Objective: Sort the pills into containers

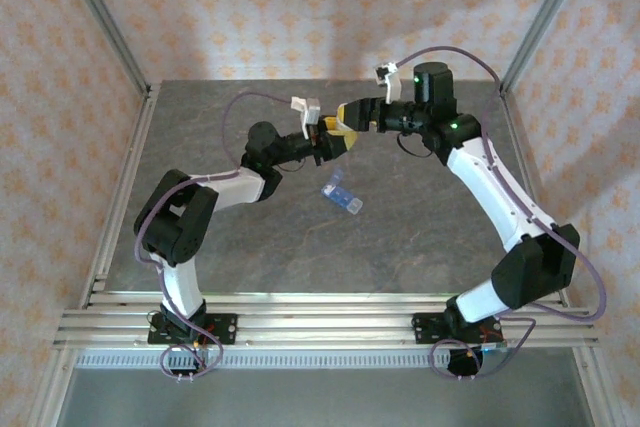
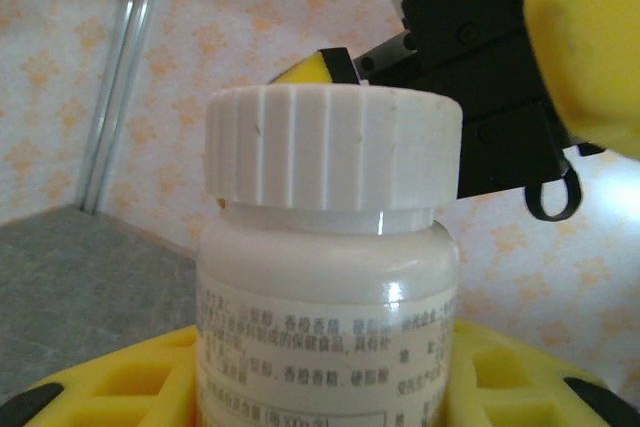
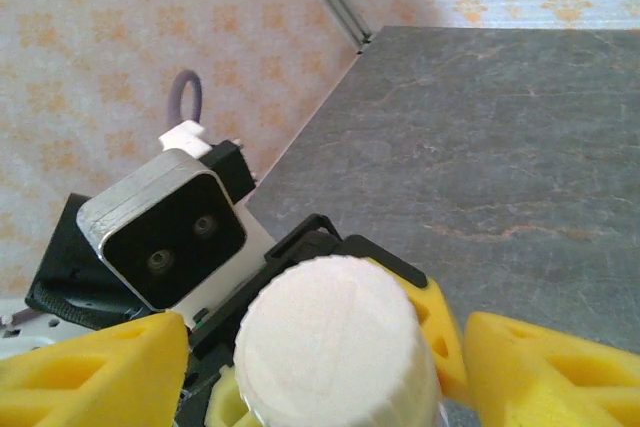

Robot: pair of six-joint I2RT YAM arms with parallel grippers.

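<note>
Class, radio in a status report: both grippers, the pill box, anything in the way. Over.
Left gripper shut on bottle. Right gripper open, straddling cap. Pill box on table, untouched. Nothing blocking it.

Soft, even light filled the top view, brightest on the wallpaper at 12 o'clock, with dim shadow patches at 11 and 1 o'clock. The grey table [image 1: 250,247] looked paler toward 6 o'clock. The pill box [image 1: 342,197] was small and lacked detail. In the left wrist view the bottle [image 2: 330,277] was sharp, with a thin glint on its neck near the centre, while the right gripper's fingers [image 2: 590,37] were a yellow blur at 2 o'clock. In the right wrist view the cap [image 3: 335,347] was nearly washed out at 6 o'clock, and the table at 3 o'clock stayed crisp.
</note>
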